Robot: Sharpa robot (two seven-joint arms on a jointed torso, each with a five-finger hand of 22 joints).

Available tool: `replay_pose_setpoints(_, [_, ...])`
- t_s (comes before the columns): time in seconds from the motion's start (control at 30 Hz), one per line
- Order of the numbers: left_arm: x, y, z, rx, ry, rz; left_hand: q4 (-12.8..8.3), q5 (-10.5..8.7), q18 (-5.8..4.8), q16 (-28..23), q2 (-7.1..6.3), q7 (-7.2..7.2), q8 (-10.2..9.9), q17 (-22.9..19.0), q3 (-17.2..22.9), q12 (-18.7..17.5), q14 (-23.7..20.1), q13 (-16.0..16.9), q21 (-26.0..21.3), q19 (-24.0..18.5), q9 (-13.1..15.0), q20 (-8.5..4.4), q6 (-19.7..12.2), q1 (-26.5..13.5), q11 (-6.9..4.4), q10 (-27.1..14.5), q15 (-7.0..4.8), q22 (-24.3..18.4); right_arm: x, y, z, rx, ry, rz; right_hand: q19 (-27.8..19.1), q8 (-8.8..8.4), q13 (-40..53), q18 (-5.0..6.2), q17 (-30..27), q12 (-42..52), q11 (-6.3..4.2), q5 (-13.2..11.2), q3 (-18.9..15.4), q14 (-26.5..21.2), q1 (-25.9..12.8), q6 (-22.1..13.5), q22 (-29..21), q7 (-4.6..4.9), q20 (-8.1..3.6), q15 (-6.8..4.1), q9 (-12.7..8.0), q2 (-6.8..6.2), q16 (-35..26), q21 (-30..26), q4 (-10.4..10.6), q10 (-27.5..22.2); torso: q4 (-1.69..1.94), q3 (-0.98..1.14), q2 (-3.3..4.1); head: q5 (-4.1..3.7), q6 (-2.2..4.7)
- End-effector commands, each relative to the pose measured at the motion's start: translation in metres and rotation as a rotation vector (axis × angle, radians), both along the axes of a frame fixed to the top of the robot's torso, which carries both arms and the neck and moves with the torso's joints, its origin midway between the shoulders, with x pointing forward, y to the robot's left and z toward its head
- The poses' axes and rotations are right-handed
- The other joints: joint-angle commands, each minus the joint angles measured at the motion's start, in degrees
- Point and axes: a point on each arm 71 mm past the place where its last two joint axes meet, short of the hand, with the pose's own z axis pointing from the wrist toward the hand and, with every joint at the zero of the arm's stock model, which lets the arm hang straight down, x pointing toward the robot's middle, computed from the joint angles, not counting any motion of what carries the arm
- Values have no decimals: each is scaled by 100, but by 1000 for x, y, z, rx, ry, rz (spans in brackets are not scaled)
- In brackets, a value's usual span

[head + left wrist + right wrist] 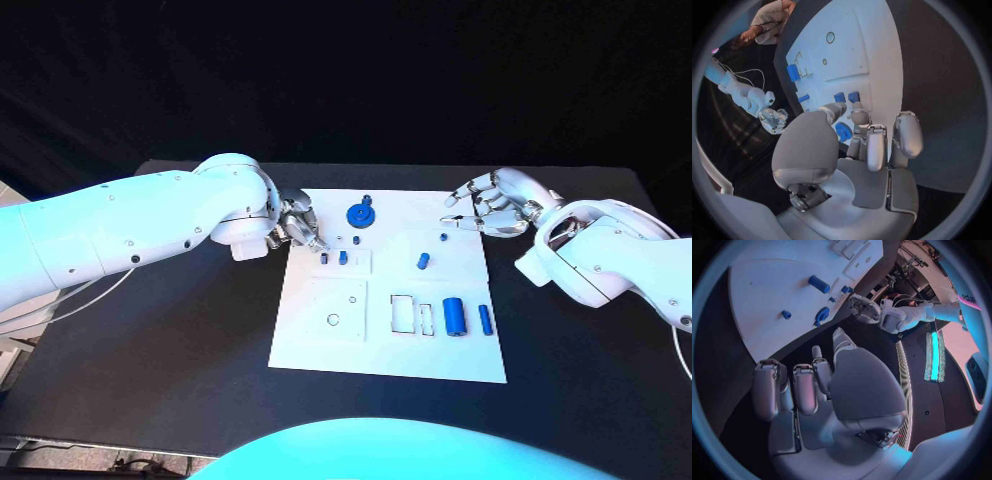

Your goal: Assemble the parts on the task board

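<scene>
The left hand [299,225] hovers empty, fingers loosely apart, at the white board's [325,340] edge beside two small blue pegs [343,257], probably to pick one. The right hand [490,205] waits released at the opposite corner.

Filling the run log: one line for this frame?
left hand: empty, at task board left edge | right hand: empty, at far right corner | parts: on board
</scene>
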Motion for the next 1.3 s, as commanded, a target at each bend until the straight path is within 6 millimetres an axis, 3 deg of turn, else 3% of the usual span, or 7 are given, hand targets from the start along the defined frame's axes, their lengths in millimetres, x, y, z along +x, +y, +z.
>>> replay_pose_setpoints(0.03, [-3,-4,0,-32,16,-27,-19,17,62,-1,17,9,-33,1171,13,14,491,7,-20,-40,-13,5,28,69,5,-24,19,3,-1,1,0,-3,-6,16,129,22,355,91,288,-15,5,25,-20,303,-25,-44,834,-13,9,8,-8,-31,-12,-17,-5,-15,3,-1,0,2,-1])
replay_pose_setpoints(1.0, [-4,-3,-14,-16,50,-33,41,-12,60,16,143,5,-46,1201,24,15,502,2,-19,-37,-53,7,67,161,4,-10,21,10,-1,0,0,-3,-4,12,128,24,355,92,282,-15,4,27,-17,302,-18,-43,833,-13,10,8,-8,-26,-17,-21,-9,-14,-3,3,4,0,-18])
replay_pose_setpoints(1.3, [-2,-3,-15,-17,43,-26,19,-24,58,30,268,-5,-59,1223,57,20,510,14,-16,-34,-83,6,74,324,-4,4,17,20,-2,0,0,-3,-5,12,131,31,359,90,292,-8,4,31,-8,305,0,-40,837,-14,10,7,-9,-15,-12,-16,-13,-10,-4,3,5,-1,-24])
